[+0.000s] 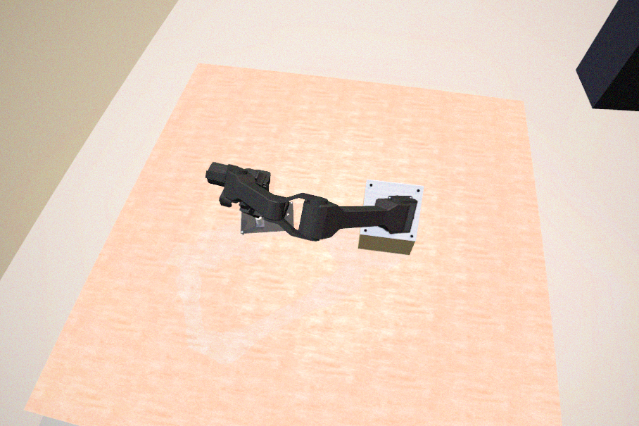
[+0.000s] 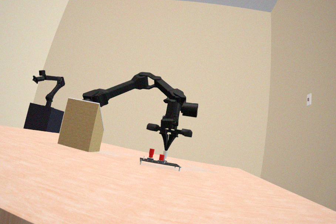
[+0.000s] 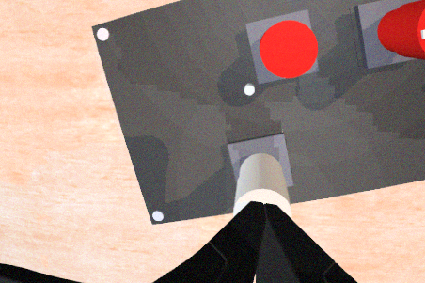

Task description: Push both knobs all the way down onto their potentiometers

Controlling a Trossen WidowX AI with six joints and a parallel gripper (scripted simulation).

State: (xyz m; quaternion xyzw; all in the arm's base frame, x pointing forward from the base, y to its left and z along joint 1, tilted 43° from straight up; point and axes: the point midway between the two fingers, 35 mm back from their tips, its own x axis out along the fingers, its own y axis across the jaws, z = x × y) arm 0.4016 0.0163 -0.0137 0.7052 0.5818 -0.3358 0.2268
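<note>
- The fingers (image 2: 166,149) are narrow, shut together with nothing between them, their tips at the top of the white knob (image 1: 259,221) (image 2: 165,155) (image 3: 262,175); contact is hard to tell.
- In the wrist view, that knob's body lies at 12 o'clock from the tips.
- The short red knob (image 2: 161,157) (image 3: 289,49) is farther off at 12 o'clock; the tall red knob (image 2: 151,153) (image 3: 400,31) at 1 o'clock.
- The circuit board (image 1: 250,227) (image 2: 172,163) (image 3: 141,104) stands on legs above the surface (image 1: 309,307) (image 2: 135,189) (image 3: 47,104).
</note>
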